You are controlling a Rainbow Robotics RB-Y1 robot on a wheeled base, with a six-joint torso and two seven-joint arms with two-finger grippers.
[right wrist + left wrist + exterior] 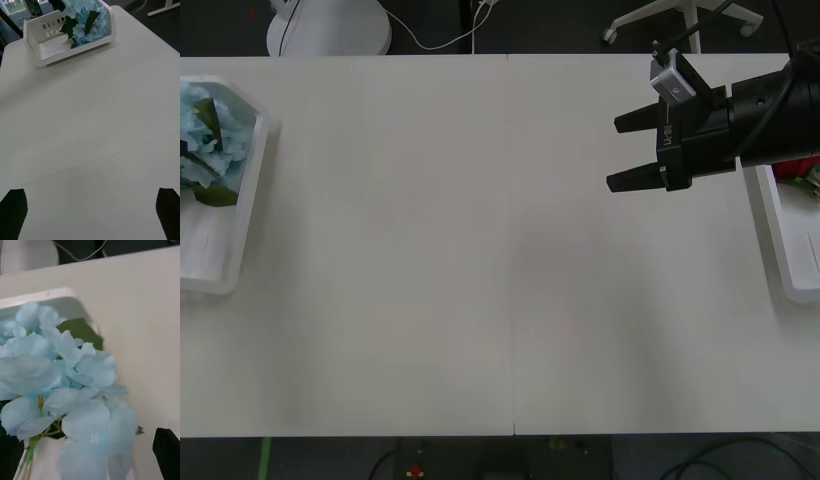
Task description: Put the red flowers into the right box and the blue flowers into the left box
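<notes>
Black and spread wide apart, the two fingers of the right gripper (628,152) hung above the bare white table (480,250) with nothing between them, pointing toward the table's middle. Just behind that gripper's wrist lay the right box (785,250), its white rim showing past the dark arm, and a patch of the red flowers (798,168) with a bit of green leaf peeked out beside the arm inside that box. From the right wrist camera, the fingertips (13,213) sat at the two lower corners, well apart, and far ahead of the open jaws across the table stood the left box (48,56), with the blue flowers (84,22) and their dark leaves heaped at one end of it.

In the left wrist view, the left gripper (167,452) showed only one black finger at the corner, but its jaws were open. Pale-blue petals lay close in front of that finger, over the left box's white rim, with a broad green leaf beyond them.
</notes>
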